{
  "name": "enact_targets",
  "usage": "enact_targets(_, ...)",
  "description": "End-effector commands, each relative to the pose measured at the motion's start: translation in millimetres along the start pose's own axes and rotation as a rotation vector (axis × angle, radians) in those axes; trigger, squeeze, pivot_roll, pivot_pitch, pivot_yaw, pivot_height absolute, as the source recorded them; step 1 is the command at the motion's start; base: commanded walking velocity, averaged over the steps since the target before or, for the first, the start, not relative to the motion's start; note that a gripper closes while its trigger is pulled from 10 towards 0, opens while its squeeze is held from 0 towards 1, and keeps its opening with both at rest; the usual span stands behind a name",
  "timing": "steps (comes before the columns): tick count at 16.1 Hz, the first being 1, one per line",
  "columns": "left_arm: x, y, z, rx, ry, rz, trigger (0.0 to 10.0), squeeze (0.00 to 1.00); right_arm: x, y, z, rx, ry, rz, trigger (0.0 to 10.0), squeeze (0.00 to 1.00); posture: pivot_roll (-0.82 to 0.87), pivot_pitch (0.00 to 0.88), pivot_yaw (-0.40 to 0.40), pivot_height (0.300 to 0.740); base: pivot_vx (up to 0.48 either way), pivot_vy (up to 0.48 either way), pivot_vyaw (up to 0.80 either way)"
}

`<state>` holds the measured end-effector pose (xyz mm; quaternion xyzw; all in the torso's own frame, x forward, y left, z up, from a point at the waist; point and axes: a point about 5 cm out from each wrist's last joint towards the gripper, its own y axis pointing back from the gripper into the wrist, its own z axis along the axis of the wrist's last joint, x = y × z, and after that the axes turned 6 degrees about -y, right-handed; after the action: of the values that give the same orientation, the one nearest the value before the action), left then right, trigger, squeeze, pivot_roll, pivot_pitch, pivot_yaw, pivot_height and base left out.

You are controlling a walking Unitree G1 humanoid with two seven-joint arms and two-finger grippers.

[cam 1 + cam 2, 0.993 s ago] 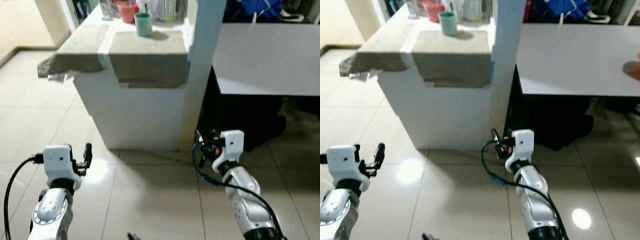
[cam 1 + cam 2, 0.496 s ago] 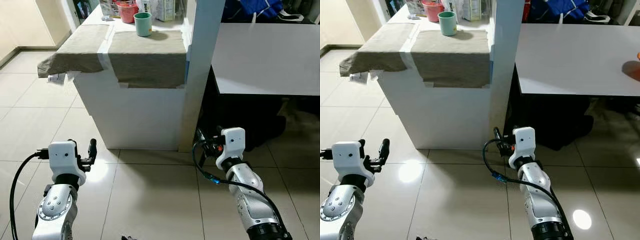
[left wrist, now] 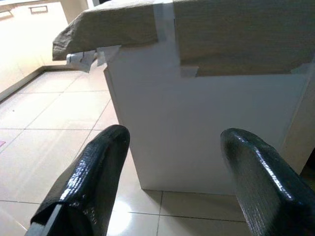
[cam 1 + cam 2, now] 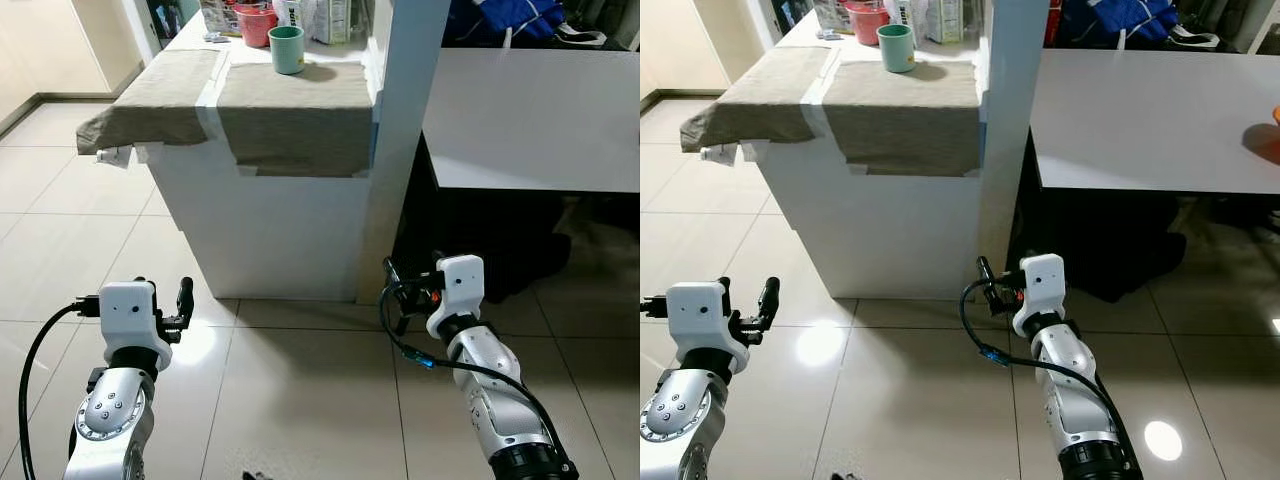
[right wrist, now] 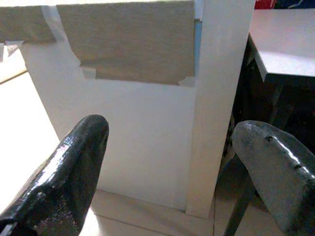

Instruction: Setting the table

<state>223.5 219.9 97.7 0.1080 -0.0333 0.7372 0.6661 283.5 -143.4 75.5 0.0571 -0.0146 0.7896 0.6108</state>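
Note:
A green cup (image 4: pixel 287 48) stands upright on a white counter draped with a grey-brown cloth (image 4: pixel 290 105), ahead of me. Behind it sit a red cup (image 4: pixel 257 24) and some cartons (image 4: pixel 330 18). A white table (image 4: pixel 540 110) stretches to the right of a white pillar (image 4: pixel 400 150). My left gripper (image 4: pixel 163 299) hovers low over the floor tiles, open and empty, well short of the counter. My right gripper (image 4: pixel 398 290) is held low near the pillar's foot, also open and empty. Both wrist views face the counter's white side between the spread fingers (image 3: pixel 93 182) (image 5: pixel 69 177).
An orange thing (image 4: pixel 1267 138) lies at the table's far right edge. Dark space and bags sit under the table (image 4: pixel 500 240). Blue cloth (image 4: pixel 510 18) is piled behind the table. Glossy floor tiles (image 4: pixel 290 400) stretch between me and the counter, with more floor to the left.
The camera has shifted a little since a second ago, sharpening the view. My right gripper has drifted slightly left. The left arm stays about where it was.

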Motion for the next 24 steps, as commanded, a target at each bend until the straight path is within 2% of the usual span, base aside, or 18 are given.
enact_targets(1, 3.2, 0.9, 0.5, -0.001, -0.017, 0.013, 10.0, 0.00, 2.5, -3.2, 3.4, -0.020, -0.005, 0.012, 10.0, 1.00, -0.08, 0.001, 0.054, 0.740, 0.000, 0.000, 0.00)
enact_targets(5, 2.2, 0.7, 2.1, -0.012, -0.044, 0.002, 10.0, 0.00, 4.9, -2.2, 4.2, -0.039, 0.003, 0.023, 10.0, 1.00, -0.08, 0.000, 0.060, 0.740, 0.000, 0.000, 0.00)
enact_targets(6, 2.6, 0.5, 4.1, -0.026, -0.043, 0.002, 10.0, 0.00, 7.2, -2.4, 9.1, -0.069, 0.043, 0.028, 10.0, 1.00, -0.09, 0.000, 0.062, 0.740, 0.000, 0.000, 0.00)
enact_targets(7, 2.4, -1.4, 8.8, -0.047, -0.028, -0.005, 10.0, 0.00, 11.7, -3.4, 17.9, -0.118, 0.076, 0.035, 10.0, 0.00, -0.09, 0.000, 0.062, 0.740, 0.442, 0.000, 0.00)
enact_targets(10, 4.6, -4.2, 19.5, -0.096, -0.004, 0.005, 10.0, 0.00, 11.5, -5.9, 39.7, -0.267, 0.023, -0.031, 10.0, 0.00, -0.09, 0.000, 0.065, 0.740, 0.441, 0.000, 0.00)
enact_targets(13, 7.2, -4.9, 23.3, -0.116, 0.009, 0.028, 10.0, 0.00, 6.4, -8.1, 30.1, -0.190, -0.016, -0.052, 10.0, 0.00, -0.09, 0.000, 0.061, 0.740, 0.441, 0.000, 0.00)
enact_targets(18, 10.9, -8.1, 23.4, -0.110, -0.002, 0.028, 10.0, 0.00, 5.5, -6.0, 19.7, -0.155, -0.033, -0.076, 10.0, 0.00, -0.08, 0.000, 0.063, 0.740, 0.442, 0.000, 0.00)
enact_targets(21, 10.2, -6.1, 21.4, -0.109, -0.006, 0.039, 10.0, 0.00, 5.1, -4.9, 16.5, -0.137, -0.021, -0.072, 10.0, 0.00, -0.08, 0.000, 0.057, 0.740, 0.371, 0.301, 0.00)
enact_targets(24, 10.0, -6.0, 20.9, -0.110, 0.025, 0.046, 10.0, 0.00, 5.0, -6.0, 15.0, -0.127, -0.013, -0.062, 10.0, 0.00, -0.08, 0.000, 0.054, 0.740, 0.346, 0.331, 0.00)
